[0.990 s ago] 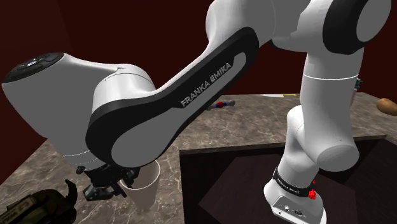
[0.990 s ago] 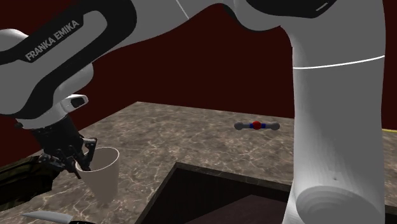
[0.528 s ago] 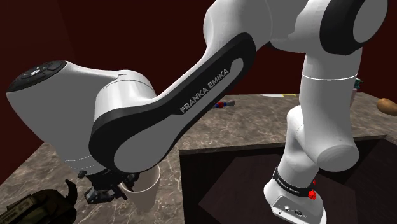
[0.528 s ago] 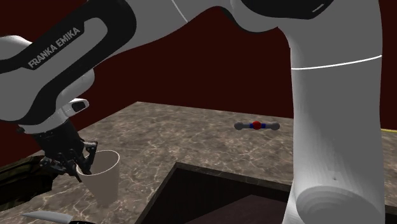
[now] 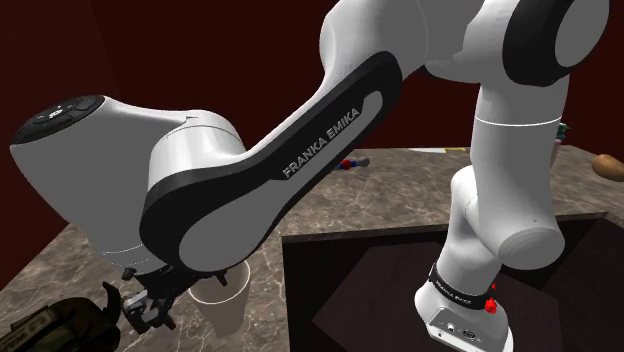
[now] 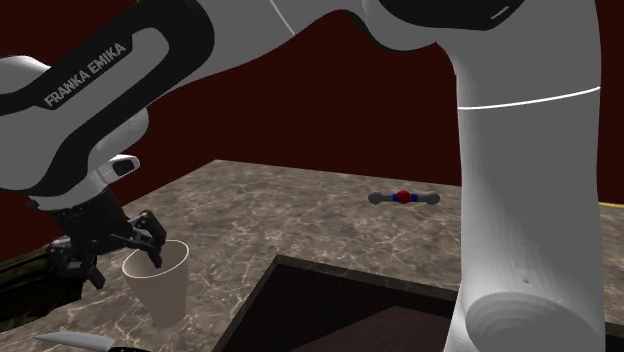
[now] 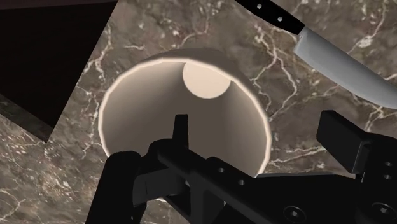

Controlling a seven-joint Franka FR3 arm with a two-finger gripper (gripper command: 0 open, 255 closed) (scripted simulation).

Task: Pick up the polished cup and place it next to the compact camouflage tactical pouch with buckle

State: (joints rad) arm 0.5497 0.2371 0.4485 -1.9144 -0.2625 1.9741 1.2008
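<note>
The end effector (image 6: 125,268) is wide open, its 2 black fingers standing well apart and clasping nothing. It hangs low over the mouth of the cup (image 6: 165,295), a plain cream-coloured cup that stands upright on the brown marbled table (image 6: 300,200), near the corner of the dark box that carries the arm. In the wrist view the end effector (image 7: 261,127) straddles the cup's rim: 1 finger (image 7: 181,130) reaches down inside the cup (image 7: 146,108), whose round bottom shows beyond it, while the other finger sits outside, so that 1 side of the cup's wall lies between them. In the same view a knife (image 7: 343,63) with a black handle and a pale blade lies flat on the table (image 7: 222,32), just beside the cup and beyond the outer finger. In the shoulder view the end effector (image 5: 150,308) sits under the arm's big white link, with the cup (image 5: 225,305) just to its right and the dark olive pouch (image 5: 50,325) close by at the lower left corner, apart from the cup. In the second exterior view the pouch (image 6: 30,280) lies behind the end effector at the left edge. A small red and blue object (image 6: 403,197) lies farther back on the table, well apart from the cup.
</note>
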